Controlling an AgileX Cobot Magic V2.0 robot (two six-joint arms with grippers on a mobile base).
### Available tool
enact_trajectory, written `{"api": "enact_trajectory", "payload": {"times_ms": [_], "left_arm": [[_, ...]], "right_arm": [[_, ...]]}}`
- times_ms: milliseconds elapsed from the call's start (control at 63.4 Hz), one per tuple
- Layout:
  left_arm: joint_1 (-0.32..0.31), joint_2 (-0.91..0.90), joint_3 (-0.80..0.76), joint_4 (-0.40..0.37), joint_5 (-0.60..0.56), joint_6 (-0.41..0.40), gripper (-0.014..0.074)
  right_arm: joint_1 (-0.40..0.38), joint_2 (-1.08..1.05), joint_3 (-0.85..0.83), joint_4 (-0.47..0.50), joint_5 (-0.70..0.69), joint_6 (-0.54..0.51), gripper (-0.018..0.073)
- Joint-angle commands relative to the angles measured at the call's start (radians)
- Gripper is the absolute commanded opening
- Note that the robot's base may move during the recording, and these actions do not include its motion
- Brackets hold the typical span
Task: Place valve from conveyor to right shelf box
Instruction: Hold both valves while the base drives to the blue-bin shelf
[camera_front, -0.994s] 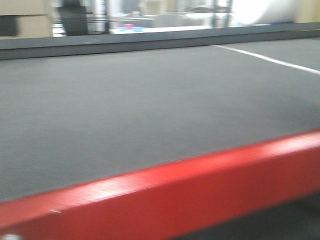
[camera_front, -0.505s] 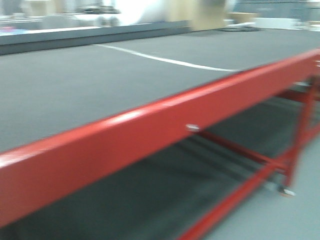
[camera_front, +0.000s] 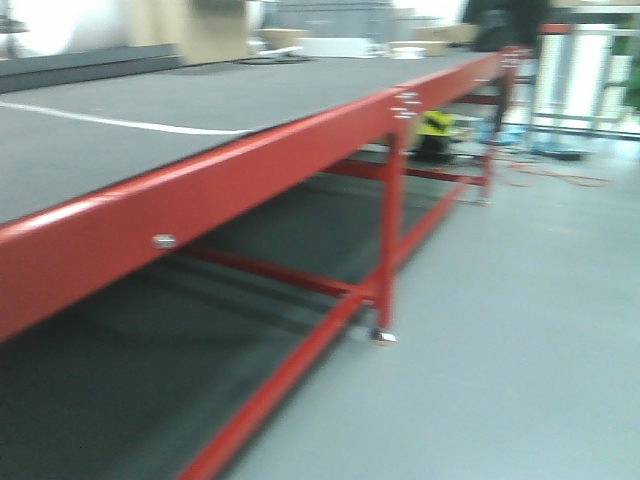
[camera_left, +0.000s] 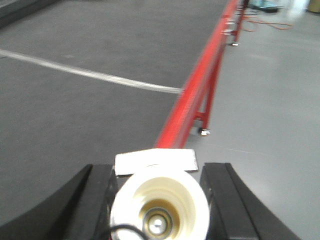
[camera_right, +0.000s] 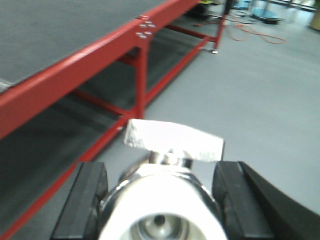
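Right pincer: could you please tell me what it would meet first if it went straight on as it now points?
Probably the grey floor: the right pincer, shut on a valve, points beside the conveyor, whose red frame lies left of its line. Depth is unclear.

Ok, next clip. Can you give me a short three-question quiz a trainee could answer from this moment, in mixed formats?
1. True or false: the left gripper is empty.
2. The frame edging the conveyor belt is: A blue, B red, C yellow.
3. Counting both wrist views, how many valves are held in all?

Key:
1. False. It is shut on a cream-mouthed valve.
2. B.
3. Two. The right gripper is shut on a silver-handled valve.
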Motion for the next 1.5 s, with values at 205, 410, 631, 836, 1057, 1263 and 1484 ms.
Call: {"api": "enact_trajectory", "payload": {"times_ms": [205, 410, 631, 836, 1057, 1263, 1484], "left_arm": [[-0.007, -0.010, -0.012, -0.008, -0.054, -0.004, -0.0111], [-0.007, -0.010, -0.012, -0.008, -0.054, -0.004, -0.0111], [-0.007, -0.010, -0.012, -0.008, -0.054, -0.004, -0.0111], [-0.007, -0.010, -0.012, -0.008, -0.054, -0.004, -0.0111], [-0.007, -0.010, -0.012, -0.008, -0.054, -0.004, -0.0111], [-0.007, -0.010, -0.012, -0.008, -0.054, -0.004, -0.0111], [-0.007, -0.010, -0.012, -0.008, -0.054, -0.004, -0.0111]], "right_arm": [[0.000, -0.011, -0.014, -0.005, -0.078, -0.004, -0.0154], [0.000, -0.011, -0.014, -0.005, -0.078, -0.004, -0.0154], [0.000, -0.011, -0.014, -0.005, -0.078, -0.004, -0.0154], [0.000, -0.011, -0.014, -0.005, -0.078, -0.004, -0.0154], [0.000, -0.011, -0.014, -0.005, -0.078, -0.004, -0.0154], [0.000, -0.011, -0.014, -0.005, -0.078, -0.004, -0.0154], [0.000, -0.011, -0.014, -0.005, -0.078, -0.004, -0.0154]]}}
